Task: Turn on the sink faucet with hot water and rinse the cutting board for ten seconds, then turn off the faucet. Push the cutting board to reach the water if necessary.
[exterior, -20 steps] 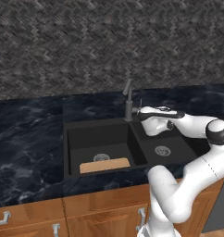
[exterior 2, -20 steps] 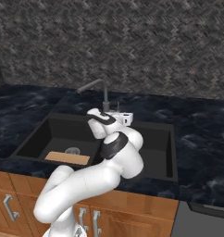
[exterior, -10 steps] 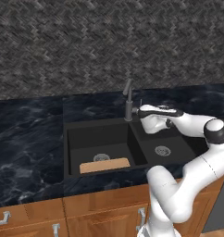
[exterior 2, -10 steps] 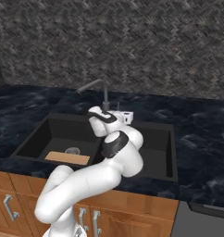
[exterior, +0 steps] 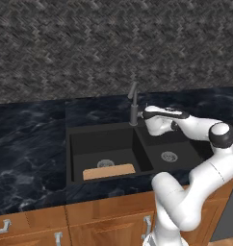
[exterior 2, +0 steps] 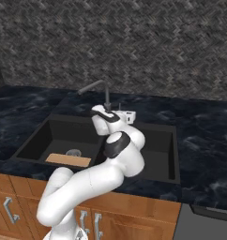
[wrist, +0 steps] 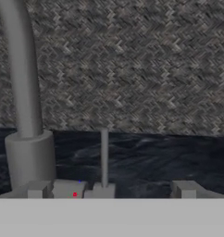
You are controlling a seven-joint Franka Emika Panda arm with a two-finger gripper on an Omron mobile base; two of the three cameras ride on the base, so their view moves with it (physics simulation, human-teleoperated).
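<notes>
The dark gray sink faucet (exterior: 133, 104) stands upright behind the divider of the black double-basin sink (exterior: 89, 143). Its spout angles down and left in the right base view, sink faucet (exterior 2: 106, 97). My gripper (exterior: 140, 115) hovers just right of the faucet post, over the back rim, pointing at the wall. In the hand view the gripper (wrist: 111, 190) is open, and the thin lever (wrist: 104, 152) rises between its fingertips (wrist: 184, 188). The faucet post (wrist: 23, 92) stands left of it. The tan cutting board (exterior: 109, 171) lies flat at the front of the larger left basin, beside the drain. No water is seen.
A dark marble counter (exterior: 27, 144) surrounds the sink, with a grey herringbone wall (exterior: 89, 48) behind it. The smaller right basin holds a silver drain (exterior: 169, 156). Wooden cabinet fronts (exterior: 104, 221) with handles run below. My arm arches over the right basin.
</notes>
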